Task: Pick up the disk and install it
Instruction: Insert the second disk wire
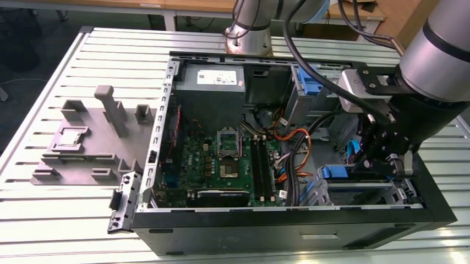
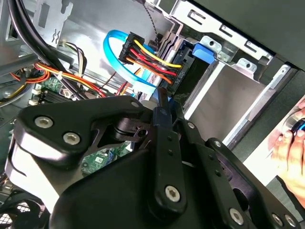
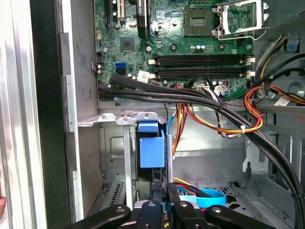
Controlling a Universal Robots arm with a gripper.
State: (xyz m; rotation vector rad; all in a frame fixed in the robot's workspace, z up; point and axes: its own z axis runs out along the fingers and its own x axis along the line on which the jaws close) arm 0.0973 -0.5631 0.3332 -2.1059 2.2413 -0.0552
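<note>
While your gripper sat inside the open computer case, its fingers were clamped on the disk standing edge-up by the drive cage

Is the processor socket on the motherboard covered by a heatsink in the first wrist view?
No. The processor socket lies bare on the motherboard, and beside it the metal retention frame stands open with nothing mounted over it.

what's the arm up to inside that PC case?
The gripper is down inside the open computer case, at the drive cage in the corner on the exterior view's right. In both wrist views its fingers sit close together on the blue carrier edge of the disk, which stands in the cage slot beside the power and data cables.
</note>
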